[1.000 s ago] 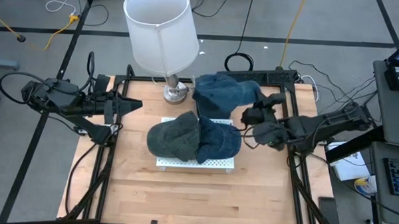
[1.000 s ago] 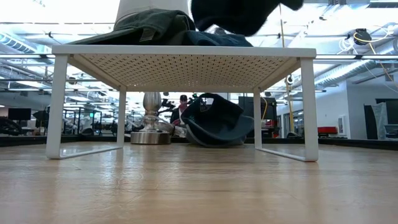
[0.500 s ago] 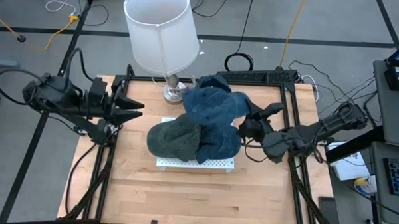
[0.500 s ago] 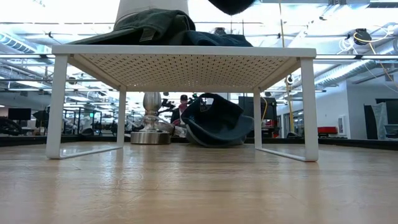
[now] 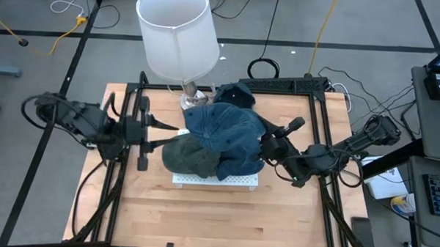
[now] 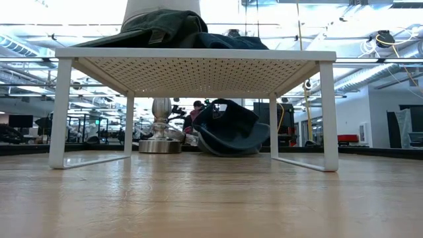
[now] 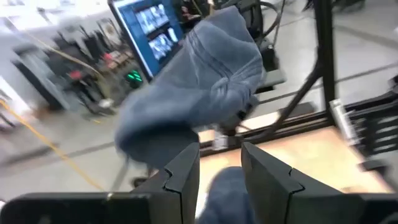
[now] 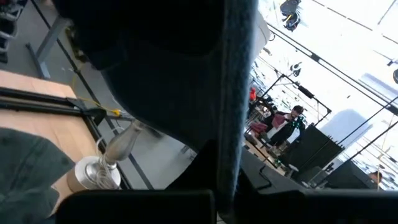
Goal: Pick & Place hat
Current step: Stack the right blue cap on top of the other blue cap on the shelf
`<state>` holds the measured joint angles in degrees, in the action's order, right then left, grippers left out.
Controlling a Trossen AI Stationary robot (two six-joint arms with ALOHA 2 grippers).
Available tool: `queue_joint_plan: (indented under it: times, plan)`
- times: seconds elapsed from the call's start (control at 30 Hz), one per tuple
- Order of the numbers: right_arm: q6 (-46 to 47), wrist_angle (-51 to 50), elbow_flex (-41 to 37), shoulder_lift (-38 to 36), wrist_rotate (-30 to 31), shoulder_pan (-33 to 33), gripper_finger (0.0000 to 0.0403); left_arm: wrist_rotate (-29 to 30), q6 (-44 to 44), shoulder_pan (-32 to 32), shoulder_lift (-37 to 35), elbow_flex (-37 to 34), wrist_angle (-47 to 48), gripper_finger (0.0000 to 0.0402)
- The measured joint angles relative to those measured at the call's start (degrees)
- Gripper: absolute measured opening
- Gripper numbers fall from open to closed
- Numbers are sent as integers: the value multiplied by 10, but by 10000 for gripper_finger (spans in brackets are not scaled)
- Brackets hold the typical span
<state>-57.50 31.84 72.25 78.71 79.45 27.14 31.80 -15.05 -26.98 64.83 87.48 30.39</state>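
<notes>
Blue hat (image 5: 224, 124), soft and floppy, hangs above the white rack (image 5: 215, 180) pinched in your right gripper (image 5: 267, 145); left gripper (image 5: 172, 134) spread — grip the stiffer brim.

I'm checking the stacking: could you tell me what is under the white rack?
Under the white rack the wooden table is bare; a dark blue hat and the lamp base stand behind it.

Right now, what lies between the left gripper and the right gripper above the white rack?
In the high view, the blue denim hat hangs between the left gripper and the right gripper, above the dark green hat on the white rack.
</notes>
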Motion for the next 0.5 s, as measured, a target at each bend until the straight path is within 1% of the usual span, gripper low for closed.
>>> queue_joint_plan:
  times: [0.17,0.23,0.4,0.5]
  plan:
    - [17,-3,0,0,22,4,4,82,-110,-53,5,0,-51,127]
    - [26,0,0,0,28,4,4,108,-149,-76,8,0,-64,137]
    - [35,1,0,0,28,4,4,183,-254,-122,31,0,-117,193]
    - [46,1,0,0,17,4,4,253,-326,-131,54,0,-169,228]
